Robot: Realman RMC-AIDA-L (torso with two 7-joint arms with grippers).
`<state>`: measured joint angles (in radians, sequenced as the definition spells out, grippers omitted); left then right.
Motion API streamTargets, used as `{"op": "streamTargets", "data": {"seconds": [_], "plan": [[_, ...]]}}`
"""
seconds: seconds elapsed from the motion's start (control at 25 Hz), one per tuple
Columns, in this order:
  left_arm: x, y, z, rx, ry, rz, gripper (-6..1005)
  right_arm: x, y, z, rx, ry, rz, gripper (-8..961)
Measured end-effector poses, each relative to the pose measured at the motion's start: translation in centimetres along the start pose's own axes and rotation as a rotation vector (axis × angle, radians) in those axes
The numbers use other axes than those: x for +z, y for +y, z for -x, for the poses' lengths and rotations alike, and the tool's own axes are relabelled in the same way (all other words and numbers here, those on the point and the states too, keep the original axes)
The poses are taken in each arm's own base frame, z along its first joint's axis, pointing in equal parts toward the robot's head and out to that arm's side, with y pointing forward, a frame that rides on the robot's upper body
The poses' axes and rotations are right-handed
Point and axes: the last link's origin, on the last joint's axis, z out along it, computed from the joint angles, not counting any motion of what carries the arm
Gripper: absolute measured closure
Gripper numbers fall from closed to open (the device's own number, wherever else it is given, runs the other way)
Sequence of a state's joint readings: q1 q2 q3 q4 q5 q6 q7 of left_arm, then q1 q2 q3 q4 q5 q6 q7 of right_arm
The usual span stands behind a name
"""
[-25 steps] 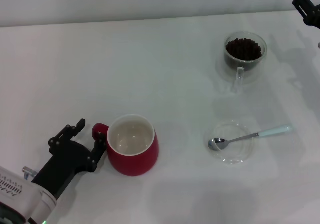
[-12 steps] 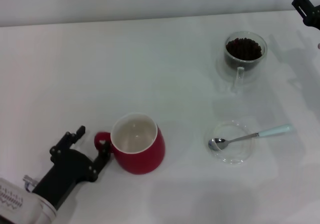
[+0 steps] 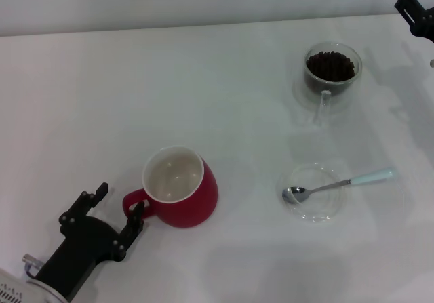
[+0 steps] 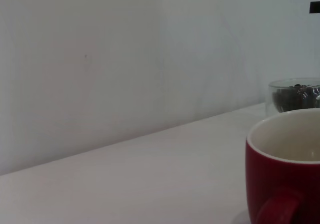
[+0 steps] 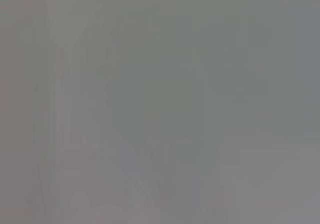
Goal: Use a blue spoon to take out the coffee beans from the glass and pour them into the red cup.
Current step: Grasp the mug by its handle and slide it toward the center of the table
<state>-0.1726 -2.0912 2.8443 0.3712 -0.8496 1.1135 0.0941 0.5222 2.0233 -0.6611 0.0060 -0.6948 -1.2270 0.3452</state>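
The red cup [image 3: 182, 190] stands at the front left of the white table [image 3: 203, 86], its cream inside showing and its handle [image 3: 133, 200] pointing front-left. My left gripper [image 3: 119, 203] is open just to the front-left of that handle, and one fingertip [image 3: 137, 210] is right beside it. In the left wrist view the red cup [image 4: 285, 169] fills the near corner. The glass [image 3: 331, 69] holding coffee beans [image 3: 330, 64] stands at the back right; the glass [image 4: 295, 94] also shows far off in the left wrist view. The blue spoon [image 3: 339, 184] lies across a clear saucer. My right gripper [image 3: 413, 6] sits at the far right edge.
A flat clear saucer [image 3: 313, 208] under the spoon's bowl lies at the right front. The glass's clear handle [image 3: 324, 108] points toward the front. A pale wall [image 4: 125, 58] runs along the table's back edge. The right wrist view shows only plain grey.
My left gripper has drawn back toward the front-left. The red cup shifted and turned with it, so its handle now points front-left. The right arm has stayed in place.
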Motion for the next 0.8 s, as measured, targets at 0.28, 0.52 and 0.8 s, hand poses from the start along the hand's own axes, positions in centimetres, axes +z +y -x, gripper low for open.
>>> {"op": "streamTargets", "data": {"seconds": [0.28,0.52,0.8], "plan": [[-0.08,-0.08,-0.2,0.006,0.016,-0.004,326,0.01,0.1,-0.03,0.002,0.001,0.001,77],[0.02,-0.22,-0.52,0.012,0.035,-0.004,327,-0.06,-0.03,-0.01,-0.001,0.0,0.0,77],[0.29,-0.13,-0.72,0.023,0.042,0.012,328,0.24,0.07,0.22,-0.004,-0.008,0.005,77]]}}
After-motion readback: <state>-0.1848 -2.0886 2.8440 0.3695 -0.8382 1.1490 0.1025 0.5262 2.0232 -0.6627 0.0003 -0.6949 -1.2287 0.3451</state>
